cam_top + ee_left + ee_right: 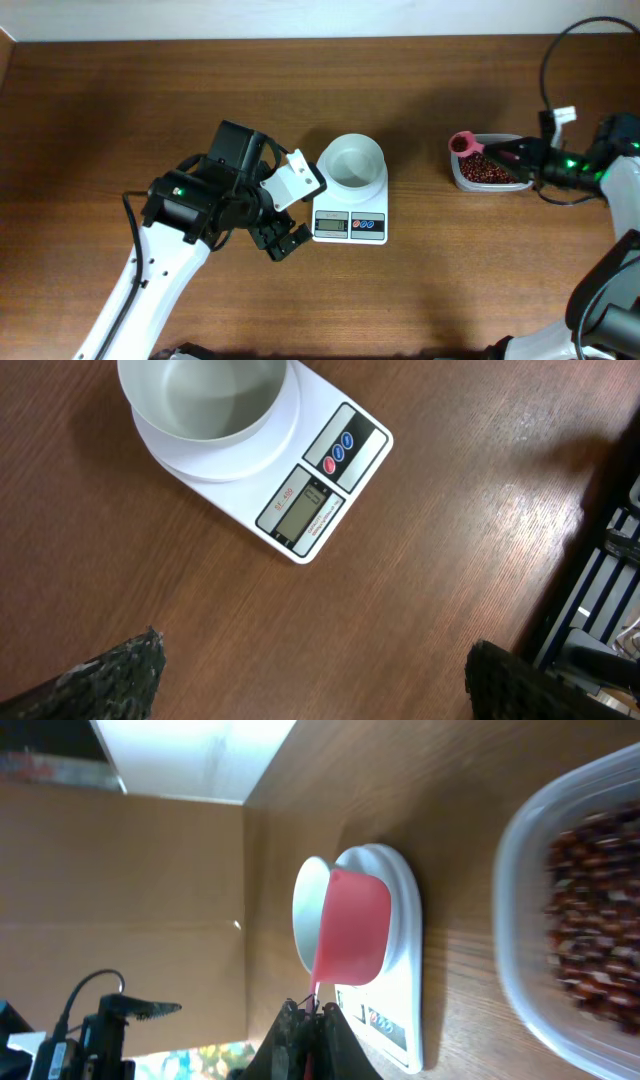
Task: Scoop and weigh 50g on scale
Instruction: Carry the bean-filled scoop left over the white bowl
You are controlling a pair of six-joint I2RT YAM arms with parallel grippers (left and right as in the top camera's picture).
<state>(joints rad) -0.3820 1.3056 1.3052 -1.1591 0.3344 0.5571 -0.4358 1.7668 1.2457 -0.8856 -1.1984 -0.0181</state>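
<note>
The white scale (350, 226) sits mid-table with its round white bowl (353, 162) empty; the left wrist view shows the same scale (318, 480) and bowl (205, 395). My left gripper (283, 240) hovers just left of the scale, open, with only bare wood between its fingers (110, 670). My right gripper (508, 153) is shut on the thin handle of a pink scoop (462, 143), which hangs over the left end of the tub of red beans (490, 172). From the right wrist, the scoop (355, 925) stands on edge in front of the scale (405, 970). I can see that the scoop contains red beans.
The clear tub (580, 900) lies at the right of the table, close to my right arm. Black cables (548, 70) loop above that arm. A dark rack (600, 580) borders the table's edge in the left wrist view.
</note>
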